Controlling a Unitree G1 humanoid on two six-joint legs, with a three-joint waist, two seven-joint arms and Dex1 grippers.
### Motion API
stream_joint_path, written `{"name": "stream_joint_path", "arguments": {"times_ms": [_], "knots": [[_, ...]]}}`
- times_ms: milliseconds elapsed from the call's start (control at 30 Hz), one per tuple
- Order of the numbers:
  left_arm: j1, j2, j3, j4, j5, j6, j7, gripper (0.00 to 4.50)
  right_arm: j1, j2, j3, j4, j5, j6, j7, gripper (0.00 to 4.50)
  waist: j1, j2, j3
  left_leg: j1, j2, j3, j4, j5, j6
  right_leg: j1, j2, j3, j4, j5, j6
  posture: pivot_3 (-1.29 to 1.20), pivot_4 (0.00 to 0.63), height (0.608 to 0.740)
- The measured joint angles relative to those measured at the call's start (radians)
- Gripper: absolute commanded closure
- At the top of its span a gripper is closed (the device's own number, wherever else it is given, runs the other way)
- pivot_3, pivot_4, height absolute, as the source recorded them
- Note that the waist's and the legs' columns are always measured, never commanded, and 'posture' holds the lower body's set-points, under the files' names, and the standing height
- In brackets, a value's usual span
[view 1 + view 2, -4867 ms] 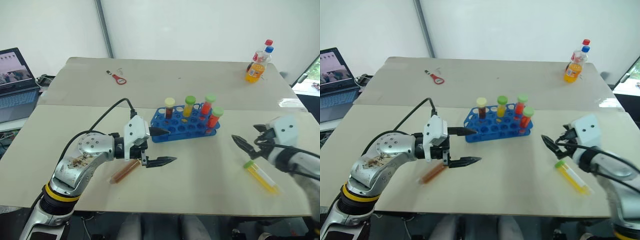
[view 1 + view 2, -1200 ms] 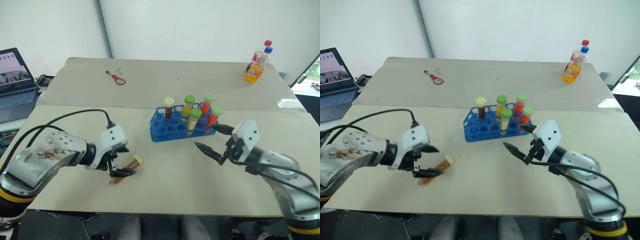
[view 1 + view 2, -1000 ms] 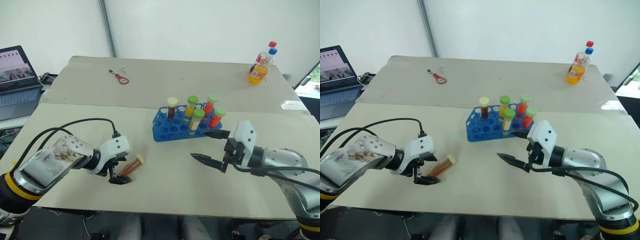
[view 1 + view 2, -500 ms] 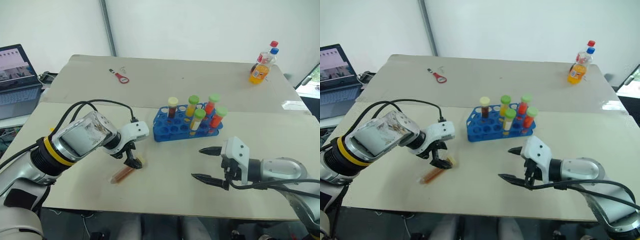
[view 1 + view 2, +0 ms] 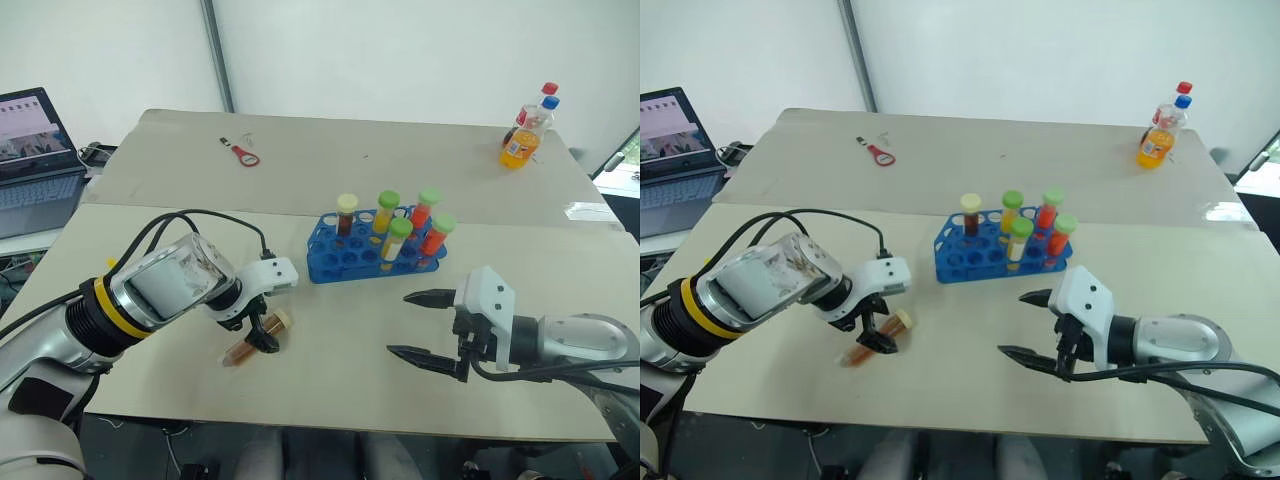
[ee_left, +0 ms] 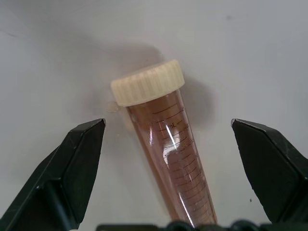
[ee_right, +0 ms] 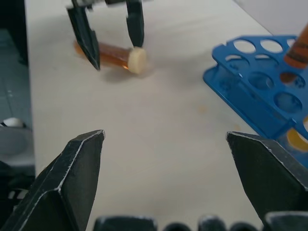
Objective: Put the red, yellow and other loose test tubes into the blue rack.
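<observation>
My left gripper (image 5: 262, 331) points down with its black wedge fingers spread either side of the amber-brown tube (image 6: 169, 160), a clear ribbed-capped cylinder lying flat on the matte beige desk (image 5: 330, 370), not yet pinched. Its pale-yellow cap aims toward the blue rack (image 5: 340, 262), which is perforated plastic holding five capped tubes upright near the desk's middle. My right gripper (image 5: 420, 324) hangs open near the front edge.

Silver arms, yellow-banded, black-fingered hands

Beige worktop (image 5: 420, 165): orange soda bottle w/ blue cap (image 5: 527, 133) far right corner; red bottle opener (image 5: 239, 153) far left; open laptop (image 5: 35, 150) beyond left edge.
</observation>
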Motion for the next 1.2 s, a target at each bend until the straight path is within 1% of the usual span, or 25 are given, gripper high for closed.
{"name": "stream_joint_path", "arguments": {"times_ms": [133, 167, 200, 300, 433, 633, 867, 933, 1000, 1033, 1133, 1200], "knots": [[0.024, -0.004, 0.012, -0.010, -0.002, -0.002, 0.022, 3.22, -0.014, -0.009, -0.003, -0.008, 0.023, 0.014, -0.004, 0.00, 0.002, 0.000, 0.000, 0.000, 0.000, 0.000, 0.000, 0.000, 0.000, 0.000, 0.000, 0.000, 0.000, 0.000, 0.000, 0.00, 0.150, 0.719], [0.027, -0.005, 0.015, -0.011, -0.003, -0.002, 0.026, 3.55, -0.017, -0.012, -0.004, -0.008, 0.027, 0.018, -0.005, 0.00, 0.002, 0.000, 0.000, 0.000, 0.000, 0.000, 0.000, 0.000, 0.000, 0.000, 0.000, 0.000, 0.000, 0.000, 0.000, 0.00, 0.150, 0.719], [0.031, -0.006, 0.020, -0.012, -0.003, -0.003, 0.032, 3.65, -0.024, -0.015, -0.005, -0.008, 0.041, 0.024, -0.006, 0.00, 0.002, 0.000, 0.000, 0.000, -0.001, 0.000, 0.000, 0.000, 0.000, 0.000, 0.000, 0.000, 0.000, 0.000, 0.000, 0.00, 0.150, 0.719], [0.042, -0.013, 0.032, -0.012, -0.002, -0.012, 0.040, 3.65, -0.040, -0.022, -0.024, -0.012, 0.092, 0.037, 0.002, 0.00, 0.006, 0.000, 0.000, 0.001, -0.001, 0.000, 0.000, 0.000, 0.000, 0.001, -0.001, 0.000, 0.000, 0.000, 0.000, 0.00, 0.150, 0.719], [0.059, -0.011, 0.045, -0.008, 0.000, -0.044, 0.040, 3.65, -0.042, -0.033, -0.036, -0.019, 0.122, 0.037, 0.023, 0.00, 0.010, 0.000, 0.000, 0.002, -0.001, 0.000, 0.000, 0.000, 0.000, 0.002, -0.001, 0.000, 0.000, 0.000, 0.000, 0.00, 0.150, 0.719], [0.088, -0.011, 0.083, 0.010, 0.001, -0.097, 0.039, 3.65, -0.047, -0.053, -0.037, 0.001, 0.122, 0.023, 0.061, 0.00, 0.014, 0.000, 0.000, 0.002, -0.001, 0.000, 0.001, 0.000, 0.000, 0.002, -0.001, 0.000, 0.000, 0.000, 0.000, 0.00, 0.150, 0.719], [0.125, 0.000, 0.163, 0.008, -0.003, -0.140, 0.038, 3.65, -0.102, -0.071, -0.032, 0.047, 0.115, -0.005, 0.110, 0.00, 0.011, 0.000, 0.000, 0.002, 0.000, 0.000, 0.000, 0.000, 0.000, 0.001, -0.001, 0.000, 0.000, 0.000, 0.000, 0.00, 0.150, 0.719], [0.153, 0.023, 0.212, 0.006, -0.010, -0.181, 0.023, 3.65, -0.114, -0.084, -0.032, 0.056, 0.114, -0.006, 0.127, 0.00, 0.009, 0.000, 0.000, 0.001, 0.000, 0.000, 0.000, 0.000, 0.000, 0.001, -0.001, 0.000, 0.000, 0.000, 0.000, 0.00, 0.150, 0.719], [0.171, 0.028, 0.287, 0.007, -0.028, -0.228, 0.010, 3.65, -0.113, -0.095, -0.035, 0.067, 0.114, -0.006, 0.140, 0.00, 0.010, 0.000, 0.000, 0.001, 0.000, 0.000, 0.000, 0.000, 0.000, 0.001, -0.001, -0.001, 0.000, 0.000, 0.000, 0.00, 0.150, 0.719], [0.175, 0.017, 0.335, 0.009, -0.045, -0.242, 0.010, 3.65, -0.108, -0.097, -0.039, 0.069, 0.113, -0.007, 0.143, 0.00, 0.013, 0.000, 0.000, 0.001, 0.000, 0.000, 0.001, 0.000, 0.000, 0.001, -0.001, -0.001, 0.000, 0.000, 0.000, 0.00, 0.150, 0.719], [0.182, -0.059, 0.471, 0.036, -0.115, -0.267, 0.002, 3.65, -0.075, -0.097, -0.072, 0.065, 0.100, -0.019, 0.137, 0.00, 0.021, 0.000, 0.000, 0.000, -0.001, 0.000, 0.002, 0.000, 0.000, 0.001, -0.001, -0.001, 0.000, 0.000, 0.000, 0.00, 0.150, 0.719], [0.224, -0.094, 0.543, 0.036, -0.157, -0.329, -0.026, 3.65, -0.047, -0.093, -0.097, 0.054, 0.085, -0.030, 0.118, 0.00, 0.018, 0.000, 0.000, 0.000, -0.001, 0.000, 0.001, 0.000, 0.000, 0.001, -0.001, -0.001, 0.000, 0.000, 0.000, 0.00, 0.150, 0.719]]}}
